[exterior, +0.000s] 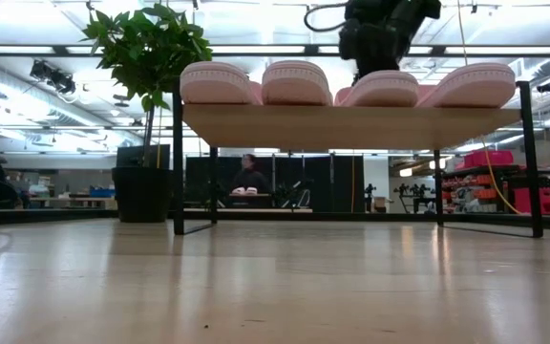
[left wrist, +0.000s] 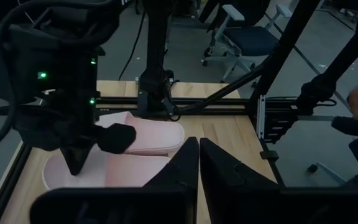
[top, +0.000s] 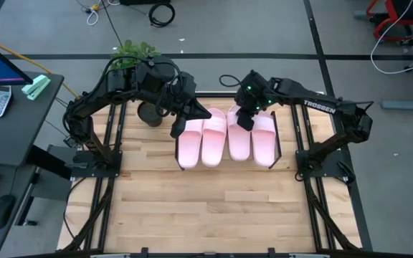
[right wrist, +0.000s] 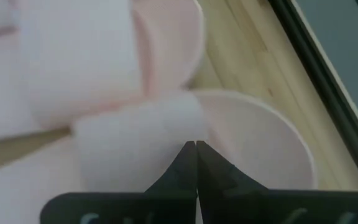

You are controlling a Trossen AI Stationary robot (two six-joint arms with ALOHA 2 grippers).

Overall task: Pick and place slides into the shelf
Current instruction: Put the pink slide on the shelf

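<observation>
Slides (top: pixel 226 136), all four, lie side by side on the shelf (exterior: pixel 351 124), toes toward the arms' side, filling its width. Level board keeps them flat; low view shows four rounded ends (exterior: pixel 299 81) lined along the near edge, none hanging off.

Right gripper (top: pixel 245 118): fingers pressed together, nothing between them. Tips sit right over the strap of the third sandal (right wrist: pixel 138 134), at or just above its surface; contact cannot be settled. Fourth sandal (top: pixel 265 138) lies just beside it on the outer side, second sandal (top: pixel 214 138) on the inner side. Judgement: closed tips this low look like a nudge or a press to seat the sandal, not a grasp.

Left gripper (top: pixel 181 123): fingers closed or very nearly so, a hairline gap in its own wrist view (left wrist: pixel 199 171), holding nothing. It hangs over the far ends of the first and second sandals, not clearly touching. Beyond its tips the wrist view shows the right arm's gripper (left wrist: pixel 79 140) planted among pink sandals.

Potted plant (top: pixel 136 54) stands behind the left gripper, off the shelf's corner, clear of the work.

Judgement: placing looks essentially complete; only squaring-up left. Risk: a push on one strap could slide its neighbour along the shelf.
</observation>
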